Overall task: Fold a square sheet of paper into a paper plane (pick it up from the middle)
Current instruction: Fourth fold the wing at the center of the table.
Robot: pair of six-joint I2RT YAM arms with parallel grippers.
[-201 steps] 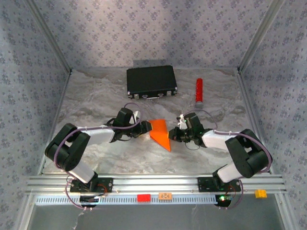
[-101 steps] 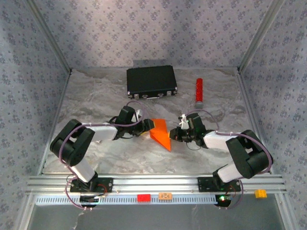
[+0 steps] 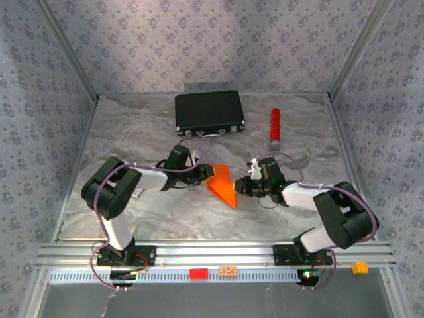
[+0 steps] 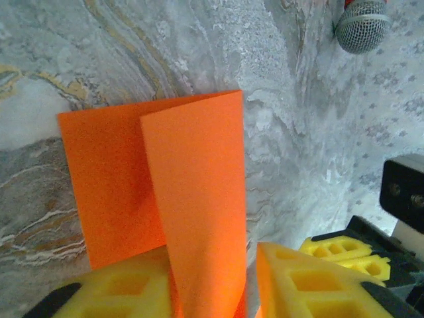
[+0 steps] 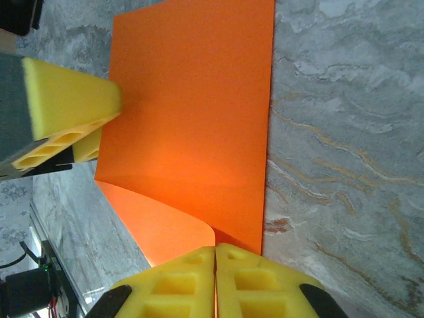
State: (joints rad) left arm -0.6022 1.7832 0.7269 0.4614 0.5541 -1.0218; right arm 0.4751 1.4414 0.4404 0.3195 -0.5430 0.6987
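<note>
The square sheet of paper (image 3: 222, 185) is bright orange and lies folded on the marbled table between my two grippers. In the left wrist view one flap of the paper (image 4: 195, 199) rises off the lower layer and runs between my left gripper's (image 4: 212, 275) yellow fingers (image 4: 119, 285). These stand apart, and bare table shows between the flap and the right-hand finger. My right gripper (image 5: 215, 255) is shut on the near edge of the sheet (image 5: 199, 112), which curls up into the seam of its pads. In the top view the left gripper (image 3: 207, 175) and right gripper (image 3: 240, 187) flank the paper.
A black case (image 3: 209, 112) lies at the back. A red cylinder (image 3: 274, 124) with a grey mesh end (image 4: 361, 26) lies at the back right. Small red (image 3: 198, 273), orange (image 3: 228, 271) and yellow (image 3: 360, 267) blocks sit on the front rail. Patterned walls enclose the table.
My left arm has reached rightward to the sheet's left edge, and its jaws have narrowed around the raised flap. The right gripper has kept its hold and place.
</note>
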